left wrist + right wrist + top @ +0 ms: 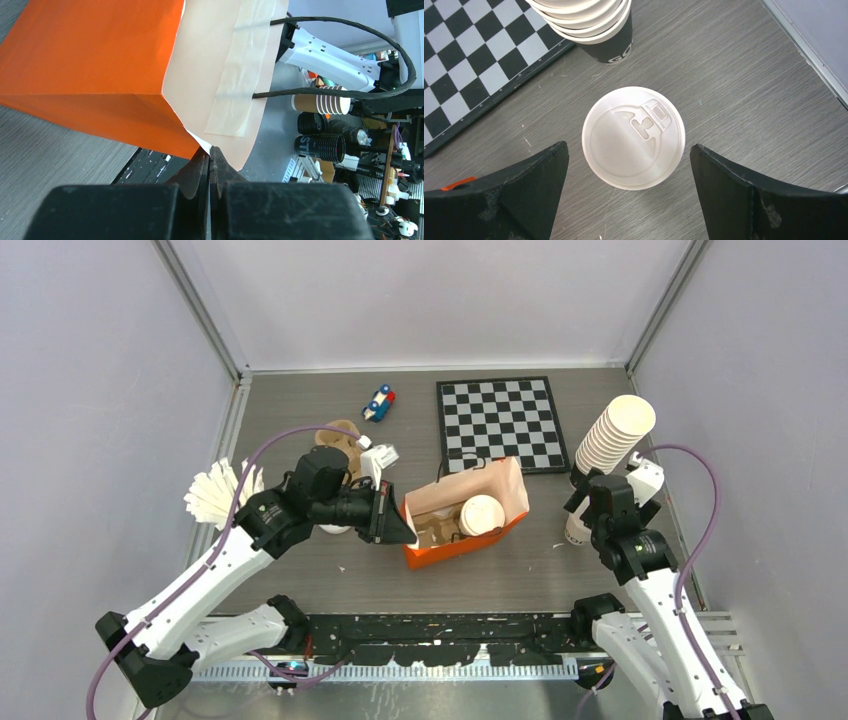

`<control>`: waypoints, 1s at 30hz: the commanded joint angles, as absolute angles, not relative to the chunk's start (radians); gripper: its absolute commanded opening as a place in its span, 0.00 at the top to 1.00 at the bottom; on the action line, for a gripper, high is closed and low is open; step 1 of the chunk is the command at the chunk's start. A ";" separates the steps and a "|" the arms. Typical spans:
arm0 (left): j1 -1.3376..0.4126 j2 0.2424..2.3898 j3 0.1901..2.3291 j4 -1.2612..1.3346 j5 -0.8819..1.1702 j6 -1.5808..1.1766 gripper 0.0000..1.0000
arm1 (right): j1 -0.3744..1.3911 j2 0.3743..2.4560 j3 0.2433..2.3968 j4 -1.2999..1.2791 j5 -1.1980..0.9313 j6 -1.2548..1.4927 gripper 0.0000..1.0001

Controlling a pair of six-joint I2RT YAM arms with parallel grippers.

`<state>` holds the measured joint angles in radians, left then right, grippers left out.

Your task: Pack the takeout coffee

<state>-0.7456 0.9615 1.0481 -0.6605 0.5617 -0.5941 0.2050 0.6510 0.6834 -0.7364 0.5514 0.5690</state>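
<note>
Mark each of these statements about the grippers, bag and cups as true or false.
1. The left gripper is shut on the rim of the orange paper bag. True.
2. The right gripper has its jaws clamped on the sip-lid cup beneath it. False: the jaws stand open on either side of that cup, apart from it.
3. Another white lidded cup sits inside the bag. True.
4. The stack of cups stands on the chessboard. False: it stands on the table, beside the board's corner.
</note>
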 commanded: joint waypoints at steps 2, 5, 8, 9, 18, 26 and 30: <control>-0.742 0.950 1.047 -0.636 0.589 -0.583 1.00 | 0.200 0.694 0.685 -0.706 0.610 0.639 0.05; -0.742 0.959 1.048 -0.627 0.594 -0.585 1.00 | 0.200 0.695 0.671 -0.701 0.616 0.675 0.05; -0.742 0.966 1.054 -0.624 0.596 -0.583 1.00 | 0.199 0.699 0.664 -0.684 0.607 0.665 0.05; -0.742 0.967 1.054 -0.622 0.595 -0.584 1.00 | 0.199 0.711 0.665 -0.681 0.607 0.659 0.05; -0.742 0.967 1.065 -0.634 0.591 -0.570 1.00 | 0.201 0.795 0.683 -0.684 0.604 0.650 0.07; -0.742 0.963 1.074 -0.648 0.580 -0.566 1.00 | 0.200 0.832 0.693 -0.684 0.581 0.638 0.12; -0.743 0.965 1.072 -0.646 0.579 -0.565 1.00 | 0.200 0.814 0.682 -0.659 0.519 0.614 0.19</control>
